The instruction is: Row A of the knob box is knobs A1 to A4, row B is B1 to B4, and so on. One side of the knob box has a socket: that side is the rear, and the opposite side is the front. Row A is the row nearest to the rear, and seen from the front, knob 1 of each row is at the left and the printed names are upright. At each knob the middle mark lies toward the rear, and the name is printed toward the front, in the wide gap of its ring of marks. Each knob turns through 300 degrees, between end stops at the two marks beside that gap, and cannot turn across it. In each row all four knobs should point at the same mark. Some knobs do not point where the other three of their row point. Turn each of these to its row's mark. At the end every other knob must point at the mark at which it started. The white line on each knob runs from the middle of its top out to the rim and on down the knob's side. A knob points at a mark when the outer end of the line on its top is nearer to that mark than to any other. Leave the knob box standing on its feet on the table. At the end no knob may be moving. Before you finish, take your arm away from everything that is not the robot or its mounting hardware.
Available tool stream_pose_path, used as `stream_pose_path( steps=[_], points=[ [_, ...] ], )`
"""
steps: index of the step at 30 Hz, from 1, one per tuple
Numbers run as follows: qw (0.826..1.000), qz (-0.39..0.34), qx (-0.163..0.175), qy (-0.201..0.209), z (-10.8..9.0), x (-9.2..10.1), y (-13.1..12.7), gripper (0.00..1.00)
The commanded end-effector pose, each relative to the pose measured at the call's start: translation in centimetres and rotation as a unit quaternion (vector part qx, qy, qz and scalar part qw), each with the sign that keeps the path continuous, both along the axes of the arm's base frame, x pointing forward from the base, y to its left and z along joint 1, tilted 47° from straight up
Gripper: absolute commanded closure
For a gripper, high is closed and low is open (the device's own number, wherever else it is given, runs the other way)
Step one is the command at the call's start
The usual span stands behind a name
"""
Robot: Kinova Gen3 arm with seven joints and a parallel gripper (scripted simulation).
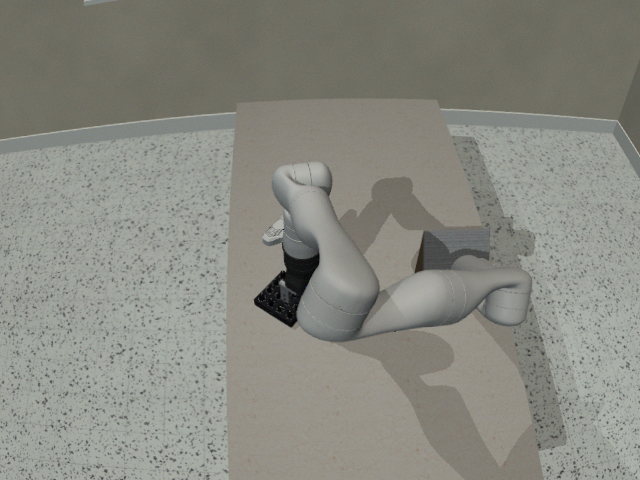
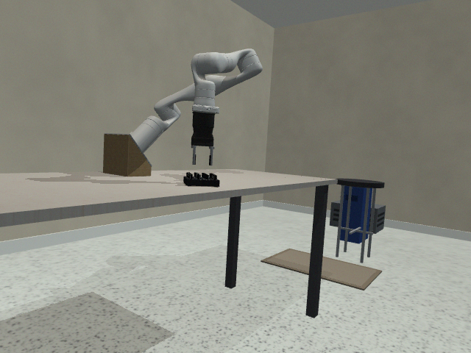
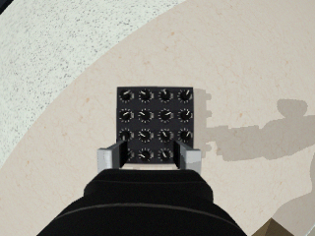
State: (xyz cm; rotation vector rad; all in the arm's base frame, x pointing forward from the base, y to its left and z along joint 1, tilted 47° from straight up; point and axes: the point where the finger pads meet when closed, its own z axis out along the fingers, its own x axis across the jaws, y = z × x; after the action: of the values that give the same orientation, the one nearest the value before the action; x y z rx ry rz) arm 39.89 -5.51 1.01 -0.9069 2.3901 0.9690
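Note:
The black knob box [image 3: 156, 124] stands on the table with its grid of small black knobs, each with a white line. It also shows in the top view [image 1: 273, 300], partly hidden by the arm, and in the exterior view [image 2: 201, 179] near the table's near edge. My gripper [image 3: 150, 150] is open and empty and points straight down. It hangs well above the box in the exterior view [image 2: 202, 159]. In the wrist view its two grey fingers frame the box's nearest row. The knob marks and names are too small to read.
The arm's wedge-shaped brown base [image 2: 124, 154] stands on the table behind the box. The box lies close to the table's left edge [image 1: 229, 289] in the top view. A stool with a blue unit [image 2: 357, 212] stands on the floor beyond the table.

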Motion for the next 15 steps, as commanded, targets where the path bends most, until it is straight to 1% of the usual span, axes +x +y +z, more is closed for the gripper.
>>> stream_pose_path(
  steps=[1,8,15],
  points=[
    [1.000,-0.001,-0.001,-0.001,0.2,-0.1,0.0,0.00],
    [1.000,0.000,-0.001,0.000,0.5,-0.5,0.4,0.00],
    [1.000,0.000,-0.001,0.000,1.1,-1.5,1.1,0.00]
  ],
)
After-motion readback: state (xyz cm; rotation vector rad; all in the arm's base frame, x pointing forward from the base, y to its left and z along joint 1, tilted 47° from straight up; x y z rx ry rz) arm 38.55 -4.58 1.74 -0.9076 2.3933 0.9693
